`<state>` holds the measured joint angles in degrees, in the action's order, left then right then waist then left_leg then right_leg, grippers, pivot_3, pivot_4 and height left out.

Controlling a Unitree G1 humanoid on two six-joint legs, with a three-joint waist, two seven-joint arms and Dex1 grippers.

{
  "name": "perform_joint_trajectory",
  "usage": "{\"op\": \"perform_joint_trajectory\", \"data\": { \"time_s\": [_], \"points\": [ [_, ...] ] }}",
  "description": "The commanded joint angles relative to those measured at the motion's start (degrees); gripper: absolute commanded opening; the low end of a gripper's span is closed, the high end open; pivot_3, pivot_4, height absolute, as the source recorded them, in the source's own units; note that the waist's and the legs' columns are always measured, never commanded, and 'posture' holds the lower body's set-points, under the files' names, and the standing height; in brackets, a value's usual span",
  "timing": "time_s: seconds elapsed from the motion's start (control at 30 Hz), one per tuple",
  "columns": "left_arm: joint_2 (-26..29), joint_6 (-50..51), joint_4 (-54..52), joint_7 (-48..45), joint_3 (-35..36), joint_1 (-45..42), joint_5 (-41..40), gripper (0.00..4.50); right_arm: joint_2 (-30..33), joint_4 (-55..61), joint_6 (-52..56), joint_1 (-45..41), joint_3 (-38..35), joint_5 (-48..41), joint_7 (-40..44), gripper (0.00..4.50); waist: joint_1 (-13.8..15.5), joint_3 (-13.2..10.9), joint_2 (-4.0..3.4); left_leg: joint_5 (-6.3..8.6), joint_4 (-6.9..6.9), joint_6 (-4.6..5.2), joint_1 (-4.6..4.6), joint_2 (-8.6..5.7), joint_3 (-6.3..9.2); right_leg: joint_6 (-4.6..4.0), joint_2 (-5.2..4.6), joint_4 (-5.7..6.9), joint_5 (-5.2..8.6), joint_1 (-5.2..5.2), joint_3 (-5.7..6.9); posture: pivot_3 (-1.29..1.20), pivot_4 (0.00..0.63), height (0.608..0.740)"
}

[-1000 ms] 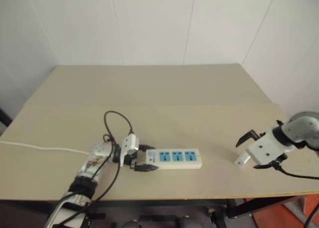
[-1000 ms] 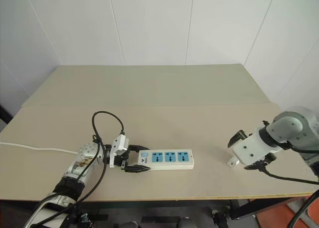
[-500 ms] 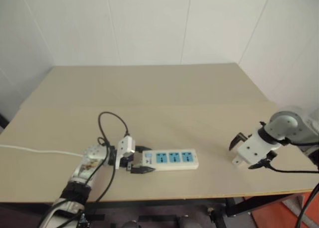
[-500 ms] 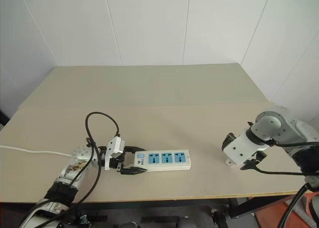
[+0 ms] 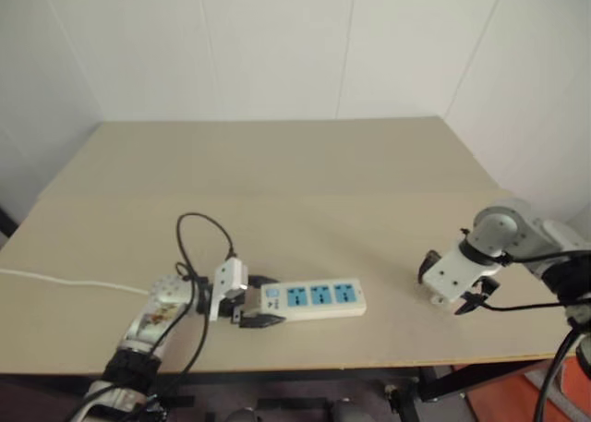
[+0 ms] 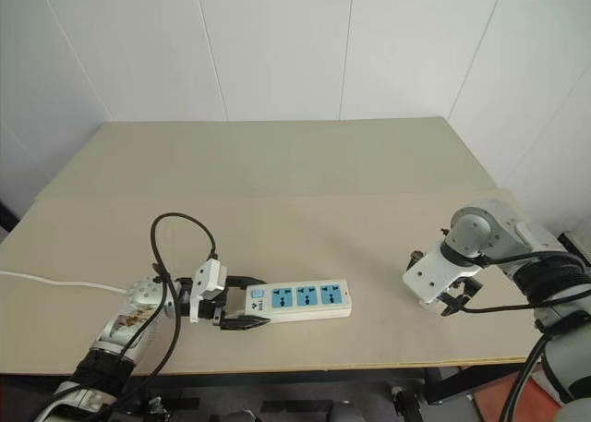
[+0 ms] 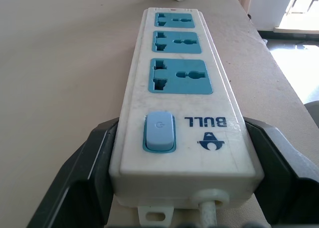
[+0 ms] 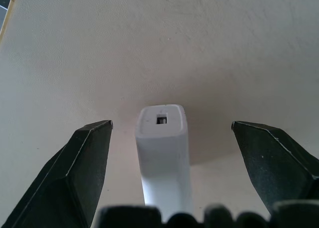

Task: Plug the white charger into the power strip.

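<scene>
Lowered, our right gripper [image 8: 172, 138] straddles the white charger [image 8: 163, 153], fingers wide; light, rigid, slick: pinch flat sides. At nine o'clock our left gripper [image 7: 174, 163] clamps the power strip [image 7: 179, 103].

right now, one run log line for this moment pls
left gripper: around power strip switch end | right gripper: open, straddling white charger | charger: unplugged
</scene>
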<state>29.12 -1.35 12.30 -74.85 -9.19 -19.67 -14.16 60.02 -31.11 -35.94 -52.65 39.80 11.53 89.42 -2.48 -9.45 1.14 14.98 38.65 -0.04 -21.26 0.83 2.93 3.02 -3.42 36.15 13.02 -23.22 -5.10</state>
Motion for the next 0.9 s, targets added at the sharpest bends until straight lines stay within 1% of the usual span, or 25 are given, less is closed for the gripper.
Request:
{"op": "perform_joint_trajectory", "data": {
  "time_s": [0.03,0.23,0.47,0.57,0.6,0.83,0.87,0.9],
  "points": [
    [1.1,0.5,-1.0,0.4,-0.7,0.6,0.8,3.29,0.8,0.4,-0.5,-0.5,-0.6,-0.8,3.1,4.50,0.0,0.0,0.00,0.00,0.00,0.00,0.00,0.00,0.00,0.00,0.00,0.00,0.00,0.00,0.00,0.00,0.150,0.740],
    [1.1,0.5,-0.6,0.7,-0.8,0.2,1.1,3.29,0.8,0.5,0.7,-0.1,0.8,-0.7,3.1,4.50,0.0,0.0,0.00,0.00,0.00,0.00,0.00,0.00,0.00,0.00,0.00,0.00,0.00,0.00,0.00,0.00,0.150,0.740],
    [1.0,0.0,-0.2,1.0,-0.9,0.1,1.3,3.29,0.8,-1.2,1.1,0.5,0.6,0.0,3.1,4.50,0.0,0.0,0.00,0.00,0.00,0.00,0.00,0.00,0.01,0.00,0.00,0.00,0.00,0.00,0.01,0.00,0.150,0.740],
    [1.2,0.5,-0.4,0.8,-1.1,0.2,1.3,3.29,0.8,-1.3,1.3,0.8,0.9,-0.1,3.1,3.94,0.0,0.0,0.00,0.00,0.00,0.00,0.00,0.00,0.00,0.00,0.00,0.00,0.00,0.01,0.01,0.00,0.150,0.740],
    [1.3,0.7,-0.5,0.6,-1.2,0.2,1.2,3.29,0.8,-1.3,1.4,0.8,1.1,-0.2,3.1,3.66,0.0,0.0,0.00,0.00,0.00,0.00,0.00,0.00,0.00,0.00,0.00,0.00,0.00,0.01,0.00,0.00,0.150,0.740],
    [2.0,0.6,-0.8,0.5,-1.1,0.5,1.1,3.29,0.2,-0.6,2.3,1.8,0.9,-0.2,3.1,1.25,0.0,0.0,0.00,0.00,0.00,0.00,0.00,0.00,0.01,0.00,0.00,-0.01,0.00,0.02,0.01,0.00,0.150,0.740],
    [2.3,0.6,-0.7,0.5,-1.1,0.4,1.2,3.29,0.1,-0.5,2.5,1.8,0.9,-0.1,3.1,1.16,0.0,0.0,0.00,0.00,0.00,0.00,0.01,0.00,0.01,0.00,0.00,-0.01,0.00,0.03,0.01,0.00,0.150,0.740],
    [2.5,0.5,-0.6,0.4,-1.0,0.4,1.2,3.29,0.0,-0.2,2.7,1.8,0.9,-0.1,3.1,1.16,0.0,0.0,0.00,0.00,0.00,0.00,0.02,0.00,0.01,0.00,0.00,-0.01,0.00,0.04,0.02,0.00,0.150,0.740]
  ]
}}
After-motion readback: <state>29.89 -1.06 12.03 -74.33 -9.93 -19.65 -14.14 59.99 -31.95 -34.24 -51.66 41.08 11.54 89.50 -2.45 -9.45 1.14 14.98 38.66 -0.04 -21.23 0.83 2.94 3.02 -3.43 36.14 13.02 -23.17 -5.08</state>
